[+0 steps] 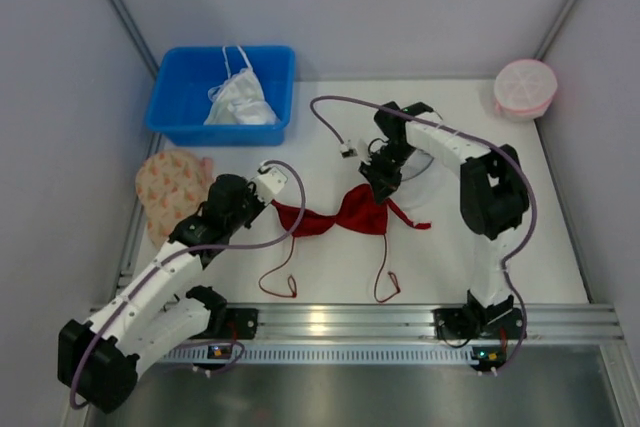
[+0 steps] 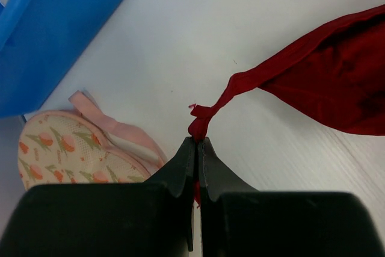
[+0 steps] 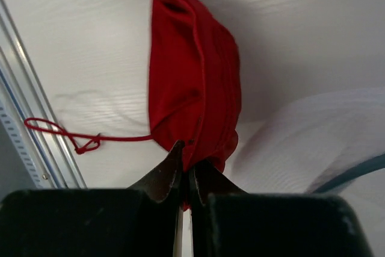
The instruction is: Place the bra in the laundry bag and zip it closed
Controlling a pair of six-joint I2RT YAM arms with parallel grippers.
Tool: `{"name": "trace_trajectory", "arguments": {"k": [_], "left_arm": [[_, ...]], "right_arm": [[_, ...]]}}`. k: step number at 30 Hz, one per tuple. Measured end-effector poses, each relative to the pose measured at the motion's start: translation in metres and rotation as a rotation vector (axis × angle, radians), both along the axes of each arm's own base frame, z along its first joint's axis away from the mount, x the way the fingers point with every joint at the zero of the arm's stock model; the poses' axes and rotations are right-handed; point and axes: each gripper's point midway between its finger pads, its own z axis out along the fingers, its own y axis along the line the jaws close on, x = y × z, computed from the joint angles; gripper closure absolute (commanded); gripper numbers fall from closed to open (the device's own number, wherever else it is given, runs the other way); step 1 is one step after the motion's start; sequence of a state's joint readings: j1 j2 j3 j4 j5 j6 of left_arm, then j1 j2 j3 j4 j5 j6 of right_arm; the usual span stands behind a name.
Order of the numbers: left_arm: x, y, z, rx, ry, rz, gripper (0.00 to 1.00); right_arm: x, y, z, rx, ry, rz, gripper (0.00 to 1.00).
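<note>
Left end effector (image 2: 197, 144) and right end effector (image 3: 185, 151) each clamp the bra (image 1: 335, 217), spreading it. That probably readies it for the laundry bag (image 3: 307, 136).

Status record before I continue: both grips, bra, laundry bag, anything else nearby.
left fingers: shut on the knotted end of the small dark-red fabric bra
right fingers: shut on the opposite cup's edge
bra: stretched between both arms, not in the bag
round white mesh laundry bag: beside the right fingers; zip not visible
other: blue plastic bin holding a white garment; pink round mesh bag; beige patterned disc
</note>
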State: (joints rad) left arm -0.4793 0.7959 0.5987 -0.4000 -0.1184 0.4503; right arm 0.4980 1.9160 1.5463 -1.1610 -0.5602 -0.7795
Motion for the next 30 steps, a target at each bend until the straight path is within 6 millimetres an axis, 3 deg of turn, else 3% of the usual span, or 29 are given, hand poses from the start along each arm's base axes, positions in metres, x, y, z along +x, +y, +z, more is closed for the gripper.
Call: {"name": "trace_trajectory", "arguments": {"k": [4, 6, 11, 14, 16, 18, 20, 27, 30], "left_arm": [[0.019, 0.000, -0.015, 0.006, 0.039, 0.051, 1.00], [0.027, -0.002, -0.014, -0.014, 0.061, 0.073, 1.00], [0.036, -0.034, 0.016, -0.199, 0.078, 0.037, 1.00], [0.029, -0.059, 0.027, -0.327, 0.124, -0.034, 1.00], [0.021, -0.074, 0.026, -0.384, 0.175, -0.070, 1.00], [0.013, -0.089, 0.017, -0.413, 0.241, -0.101, 1.00], [0.006, -0.102, 0.002, -0.427, 0.324, -0.118, 1.00], [-0.015, -0.130, -0.051, -0.390, 0.543, -0.110, 0.99], [-0.025, -0.139, -0.064, -0.360, 0.589, -0.126, 0.80]], "right_arm": [[0.037, -0.004, -0.028, -0.006, 0.089, -0.101, 0.95], [0.043, -0.008, -0.032, -0.006, 0.114, -0.140, 0.91], [0.038, -0.007, -0.022, 0.019, 0.162, -0.200, 0.88], [0.025, -0.004, -0.010, 0.042, 0.195, -0.227, 0.85], [0.019, -0.003, -0.002, 0.055, 0.203, -0.241, 0.76], [0.013, -0.004, 0.005, 0.064, 0.208, -0.253, 0.75], [0.007, -0.006, 0.008, 0.060, 0.215, -0.265, 0.65], [0.000, -0.011, 0.013, 0.036, 0.229, -0.325, 0.52], [0.002, -0.015, 0.022, 0.037, 0.201, -0.353, 0.47]]}}
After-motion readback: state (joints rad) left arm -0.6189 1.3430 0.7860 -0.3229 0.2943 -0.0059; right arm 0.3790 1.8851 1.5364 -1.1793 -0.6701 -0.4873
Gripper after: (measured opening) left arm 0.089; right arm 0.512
